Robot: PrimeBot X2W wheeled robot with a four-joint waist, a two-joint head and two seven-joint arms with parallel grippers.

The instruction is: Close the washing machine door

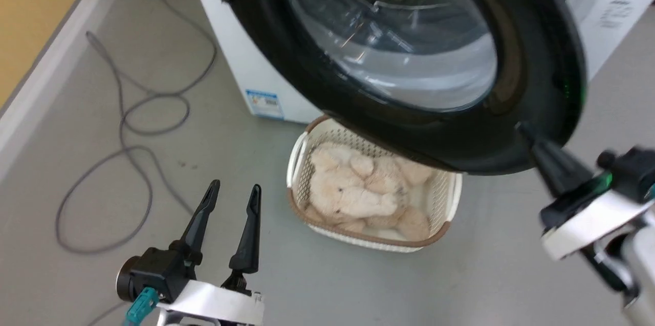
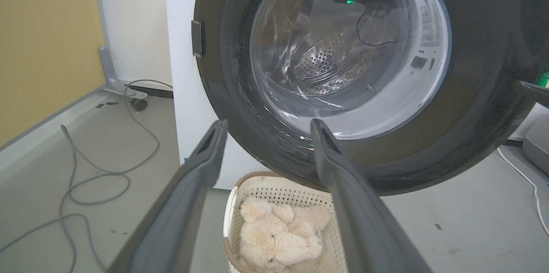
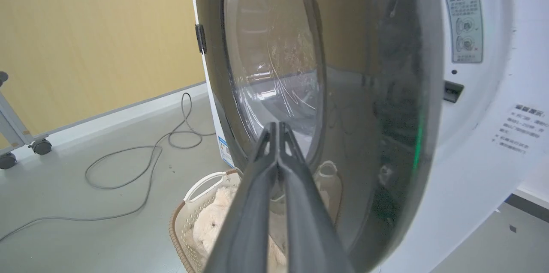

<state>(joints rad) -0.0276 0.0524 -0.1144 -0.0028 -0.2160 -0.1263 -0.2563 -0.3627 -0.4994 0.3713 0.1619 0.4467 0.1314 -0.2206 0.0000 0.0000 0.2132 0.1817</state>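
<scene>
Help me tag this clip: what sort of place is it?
Probably a laundry area: a white washing machine, door open, a basket of plush toys, loose cable on grey floor.

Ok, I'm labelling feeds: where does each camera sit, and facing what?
Head view: the head, looking down on the washing machine door, basket, open left claw, shut right claw.
Left wrist view: left wrist, facing the door's glass between its own fingers.
Right wrist view: right wrist, facing the door obliquely past its closed fingers.
All share the door and basket.
</scene>
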